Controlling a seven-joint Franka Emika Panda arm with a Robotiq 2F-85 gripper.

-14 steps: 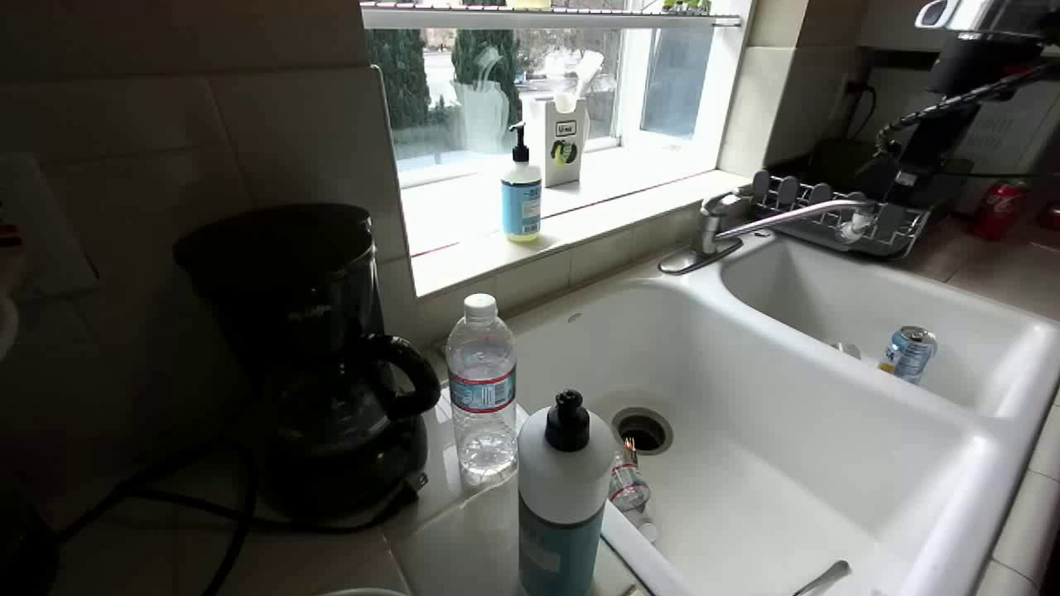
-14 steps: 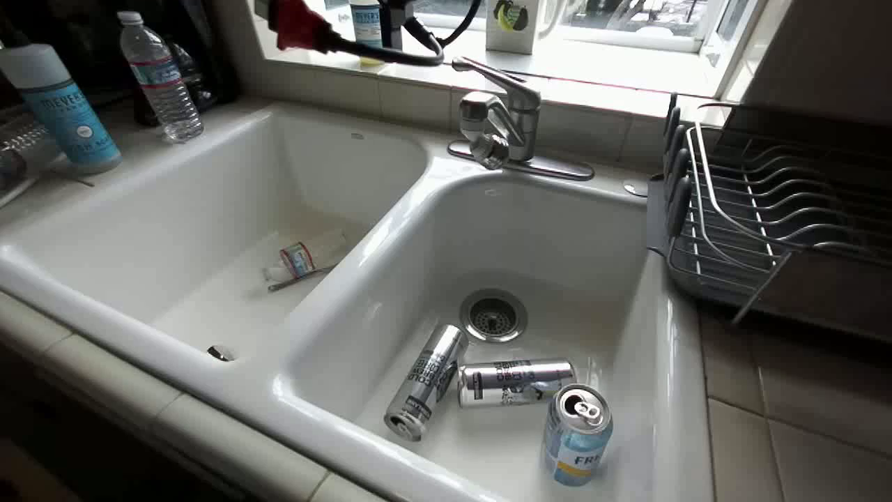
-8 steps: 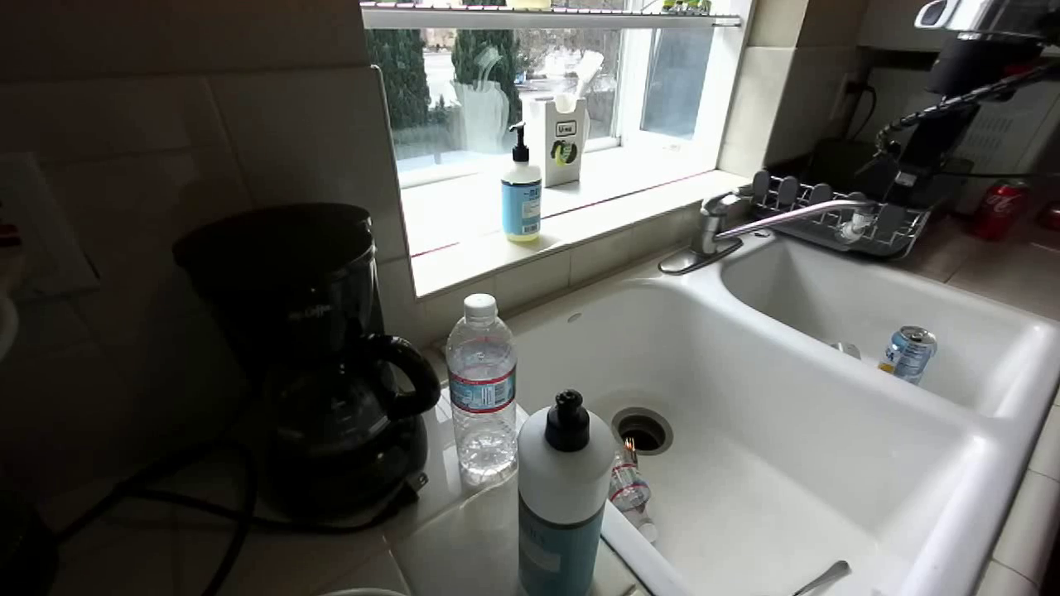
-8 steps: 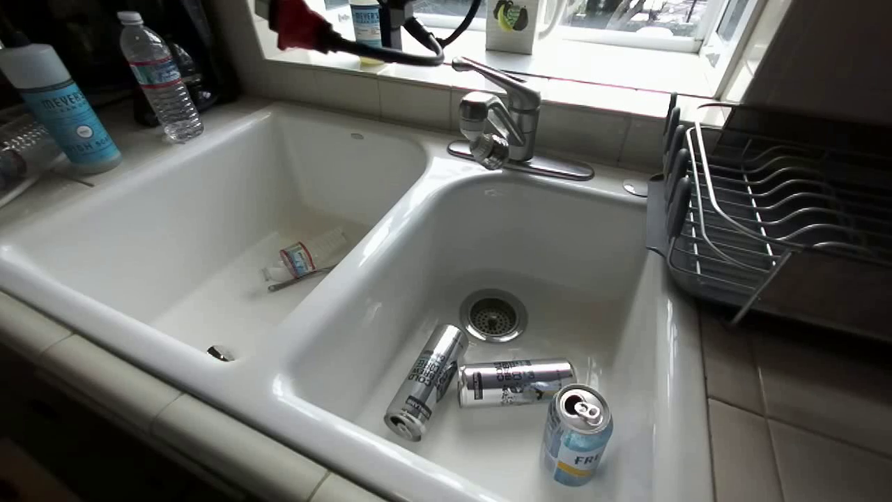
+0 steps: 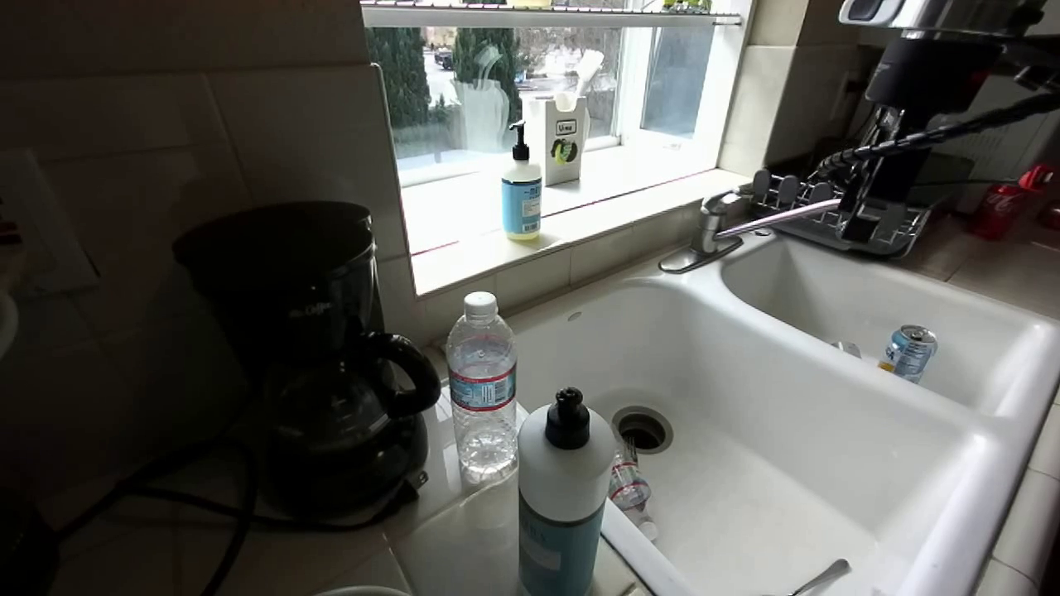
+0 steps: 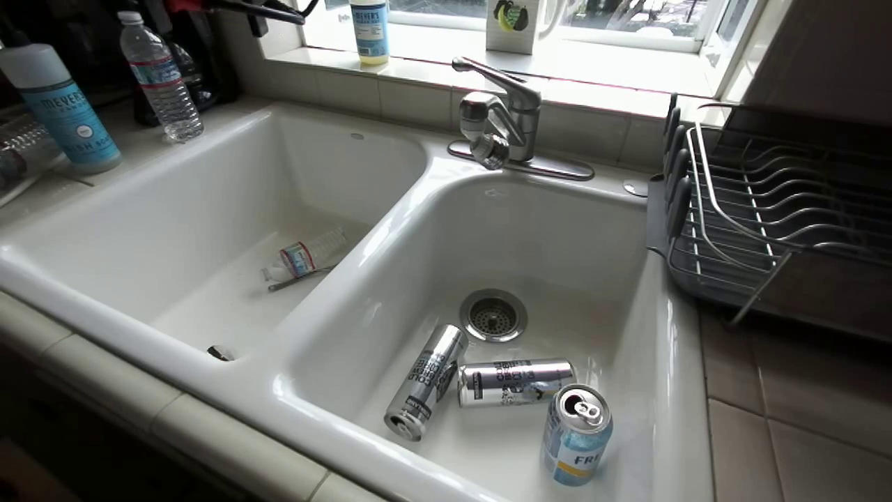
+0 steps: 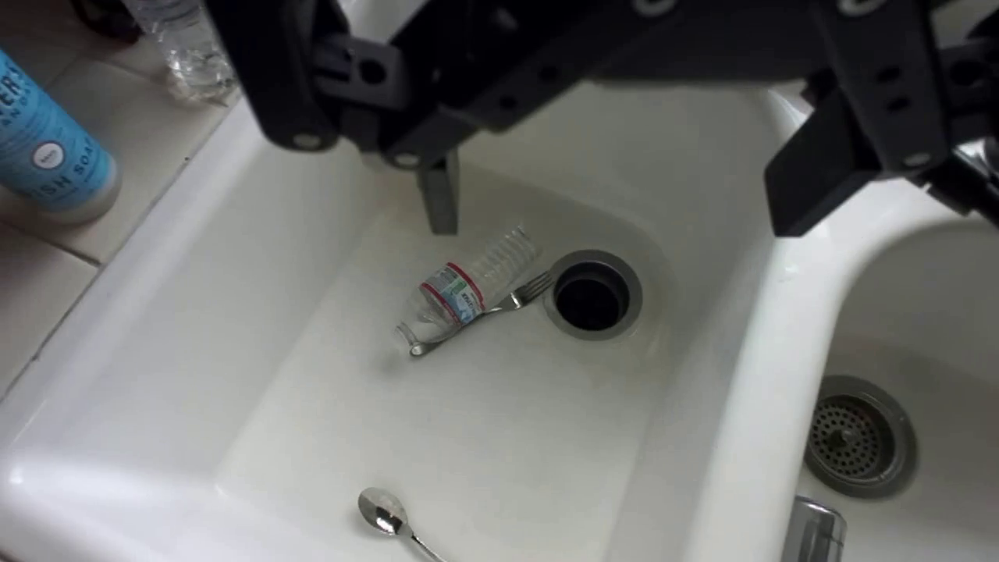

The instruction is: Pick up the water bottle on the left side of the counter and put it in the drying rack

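My gripper (image 7: 620, 211) hangs over a basin (image 7: 499, 429) with its fingers (image 7: 827, 172) released and spread wide, the basin's white wall showing through the gap between them. Under me the basin floor leaves open room, edged on one side by a rim (image 7: 140, 257) along the tiles and on the other by a rounded divider (image 7: 769, 390), whose far end the finger at the right of the wrist view covers. On that floor a loose plastic bottle (image 7: 454, 293) lies on its side, a fork (image 7: 531, 289) stretches along it with tines near the drain (image 7: 593, 297), and a spoon (image 7: 382, 511) rests well apart from both. Past the divider, the second basin (image 6: 571, 251) holds two silver cans (image 6: 516, 382) lying down and a blue can (image 6: 578, 439) upright. The water bottle (image 7: 183, 51) stands outside my gap: in the wrist view it is up beyond the rim, on the counter (image 7: 156, 133), to the side of the left-hand finger and well apart from the fingertips, its top cut off by the view's edge. A blue soap bottle (image 7: 55, 148) stands near it. In an exterior view I see it upright, white cap on, between that soap bottle and the coffee maker (image 5: 290, 331), just beside the sink (image 5: 745, 397). Farther back is the faucet (image 6: 526, 125), and the drying rack (image 6: 787, 202) sits at the opposite end of the sink.
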